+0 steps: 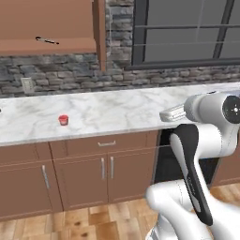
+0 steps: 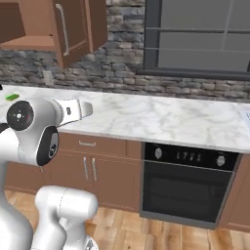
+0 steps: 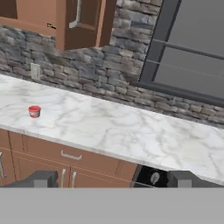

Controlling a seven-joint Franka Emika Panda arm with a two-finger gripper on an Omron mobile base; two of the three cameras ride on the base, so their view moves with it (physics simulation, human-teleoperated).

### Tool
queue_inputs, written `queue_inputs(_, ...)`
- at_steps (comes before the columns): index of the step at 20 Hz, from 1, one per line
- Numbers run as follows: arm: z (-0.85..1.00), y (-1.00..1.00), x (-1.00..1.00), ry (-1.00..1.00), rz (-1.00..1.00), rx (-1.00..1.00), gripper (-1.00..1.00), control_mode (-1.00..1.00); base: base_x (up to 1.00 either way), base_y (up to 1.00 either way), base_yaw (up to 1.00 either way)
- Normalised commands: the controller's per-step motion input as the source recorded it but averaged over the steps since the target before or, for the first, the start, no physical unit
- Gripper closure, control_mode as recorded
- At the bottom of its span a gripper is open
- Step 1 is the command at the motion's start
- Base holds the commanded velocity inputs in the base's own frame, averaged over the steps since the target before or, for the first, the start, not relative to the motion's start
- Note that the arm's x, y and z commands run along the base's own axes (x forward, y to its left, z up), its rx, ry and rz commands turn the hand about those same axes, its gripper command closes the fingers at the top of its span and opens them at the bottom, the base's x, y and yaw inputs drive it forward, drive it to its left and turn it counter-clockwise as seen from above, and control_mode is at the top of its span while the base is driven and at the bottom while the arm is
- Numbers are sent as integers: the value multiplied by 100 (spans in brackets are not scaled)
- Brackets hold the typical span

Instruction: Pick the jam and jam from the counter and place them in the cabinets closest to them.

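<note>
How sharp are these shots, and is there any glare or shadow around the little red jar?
Left base view: soft, blocky render; the jam jar is a small blur with faint shading beneath. Hand view: the jar is crisper, the counter evenly lit, no glare. Right base view: flat lighting, window a dull grey.

1. The white arm [image 2: 34, 132] rises at the lower left, its hand reaching right over the front edge of the marble surface [image 2: 161, 119]; its fingers cannot be made out
2. A wall cabinet [image 2: 29, 29] hangs at the upper left, its door [image 2: 73, 29] swung open, a long silver handle [image 2: 62, 29] on it
3. A small green thing [image 2: 12, 97] lies on the surface at the far left
4. A dark window [image 2: 200, 36] sits in the stone wall [image 2: 117, 63]
5. A black oven [image 2: 188, 183] stands under the surface, drawers and doors [image 2: 90, 168] to its left
</note>
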Motion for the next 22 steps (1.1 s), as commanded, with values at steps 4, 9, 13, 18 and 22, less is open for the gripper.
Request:
queue_inputs(4, 0, 0, 0, 0, 0, 0, -100, 100, -28, 80, 0)
queue_inputs(9, 0, 0, 0, 0, 0, 0, -100, 100, -27, 79, 0)
queue_inputs(13, 0, 0, 0, 0, 0, 0, -100, 100, -25, 74, 0)
queue_inputs(18, 0, 0, 0, 0, 0, 0, -100, 100, -25, 70, 0)
queue_inputs(22, 0, 0, 0, 0, 0, 0, -100, 100, -22, 58, 0)
